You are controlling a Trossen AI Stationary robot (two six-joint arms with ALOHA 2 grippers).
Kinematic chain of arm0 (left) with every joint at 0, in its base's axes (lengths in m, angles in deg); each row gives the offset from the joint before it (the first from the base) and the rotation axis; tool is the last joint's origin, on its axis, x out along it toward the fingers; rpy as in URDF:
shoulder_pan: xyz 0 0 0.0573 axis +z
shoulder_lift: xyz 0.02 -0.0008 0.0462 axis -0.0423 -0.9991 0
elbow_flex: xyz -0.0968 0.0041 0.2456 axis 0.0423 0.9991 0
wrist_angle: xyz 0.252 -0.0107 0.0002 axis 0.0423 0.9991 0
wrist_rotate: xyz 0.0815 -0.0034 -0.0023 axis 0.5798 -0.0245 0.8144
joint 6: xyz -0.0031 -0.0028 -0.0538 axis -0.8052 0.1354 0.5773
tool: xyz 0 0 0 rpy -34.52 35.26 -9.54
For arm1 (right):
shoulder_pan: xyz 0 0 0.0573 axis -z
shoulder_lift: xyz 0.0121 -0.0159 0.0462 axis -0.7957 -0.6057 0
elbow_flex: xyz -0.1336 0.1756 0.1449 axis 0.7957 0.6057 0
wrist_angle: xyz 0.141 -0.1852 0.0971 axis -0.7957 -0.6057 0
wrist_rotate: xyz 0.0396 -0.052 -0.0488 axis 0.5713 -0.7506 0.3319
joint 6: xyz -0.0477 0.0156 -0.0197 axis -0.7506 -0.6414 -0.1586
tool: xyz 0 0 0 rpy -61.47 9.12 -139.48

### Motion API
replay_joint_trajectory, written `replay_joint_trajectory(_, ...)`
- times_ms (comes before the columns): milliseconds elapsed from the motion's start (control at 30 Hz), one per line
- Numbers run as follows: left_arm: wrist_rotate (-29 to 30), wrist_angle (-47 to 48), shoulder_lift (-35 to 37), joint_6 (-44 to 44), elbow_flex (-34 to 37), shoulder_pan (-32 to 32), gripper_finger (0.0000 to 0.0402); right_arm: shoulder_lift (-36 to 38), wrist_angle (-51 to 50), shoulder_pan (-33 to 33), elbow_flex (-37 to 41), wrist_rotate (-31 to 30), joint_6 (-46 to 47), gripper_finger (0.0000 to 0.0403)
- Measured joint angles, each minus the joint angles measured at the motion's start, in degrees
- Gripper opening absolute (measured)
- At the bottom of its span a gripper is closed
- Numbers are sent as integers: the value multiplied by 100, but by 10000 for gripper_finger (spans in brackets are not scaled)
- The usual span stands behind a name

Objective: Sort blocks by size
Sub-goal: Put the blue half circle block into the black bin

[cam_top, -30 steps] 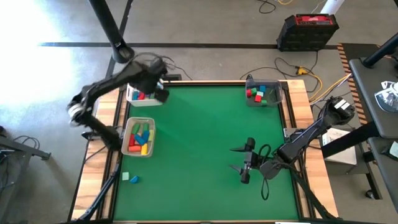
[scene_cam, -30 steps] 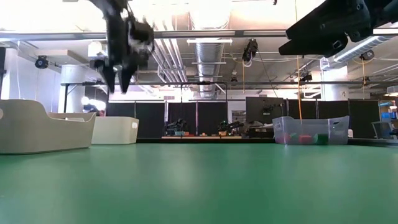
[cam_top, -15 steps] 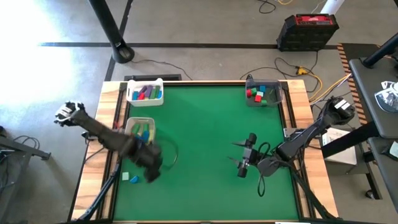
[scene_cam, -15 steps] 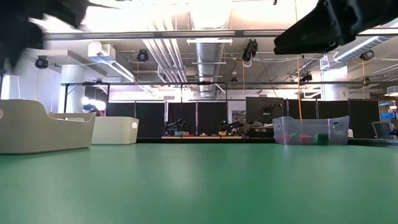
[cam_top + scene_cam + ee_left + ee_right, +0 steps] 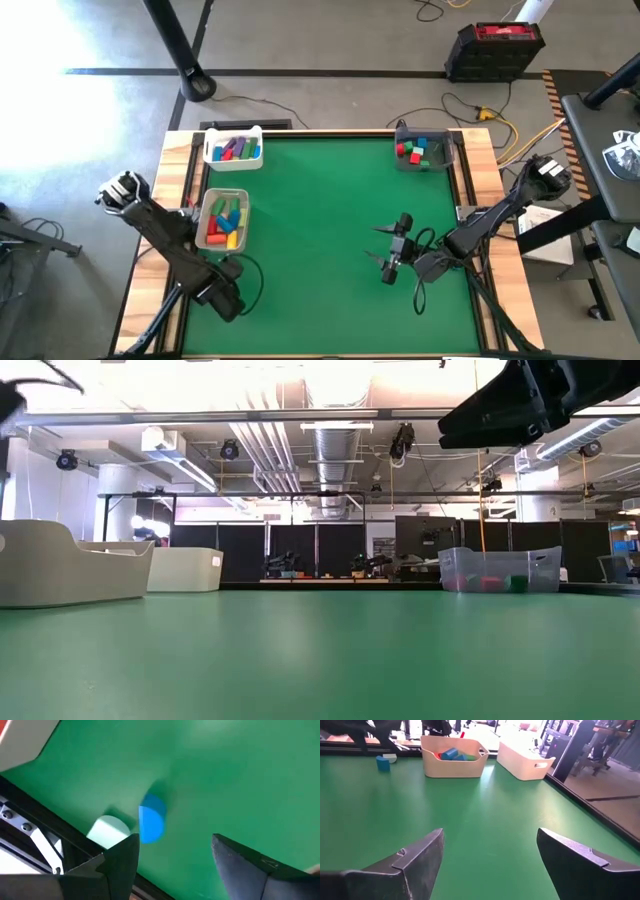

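Left gripper [image 5: 172, 852], fingers apart, hovers over blue block [image 5: 150, 823] and pale block [image 5: 108, 831], table's near-left corner.

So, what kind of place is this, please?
Probably a robotics lab or workshop. Exposed ducts run along the ceiling, cables trail over the bare concrete floor beside the green table, and more equipment stands on benches in the background.

Table [image 5: 340, 220]: matt green felt-like top, bare wood border. Two trays [image 5: 225, 222], [image 5: 233, 148]: matt off-white plastic. Bin [image 5: 424, 150]: clear glossy plastic. Blocks [image 5: 150, 822]: smooth, matt painted faces. Left fingers [image 5: 120, 862]: dark matt plastic.
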Motion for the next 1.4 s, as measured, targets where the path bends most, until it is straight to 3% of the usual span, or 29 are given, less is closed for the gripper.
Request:
replay_joint_trajectory(433,-548,-1809,66,127,1620,122,232,0,-5,-3,0,413,281,280)
replay_joint_trajectory(633,-609,-1985,83,472,1776,123,225,0,-6,-2,0,452,282,266)
replay_joint_trajectory(733,-573,-1982,69,449,1695,123,191,0,-4,-4,0,479,282,258)
replay_joint_trajectory(900,-388,-1971,63,449,1628,118,70,0,-3,-4,0,498,254,247)
replay_joint_trajectory(1033,-329,-1911,50,292,1532,116,67,-124,10,-2,0,498,235,240)
replay_joint_trajectory(1133,70,-1957,63,-148,1189,125,67,-403,210,-17,0,495,44,237)
replay_joint_trajectory(1200,652,-2040,98,-458,899,173,67,-661,684,-74,0,497,-350,235)
replay_joint_trajectory(1333,2273,-3071,159,-1266,608,355,67,-1410,2522,-175,0,736,-1847,238)
replay_joint_trajectory(1400,2575,-4005,154,-1838,675,541,67,-1926,3688,-179,-20,1086,-2531,243)
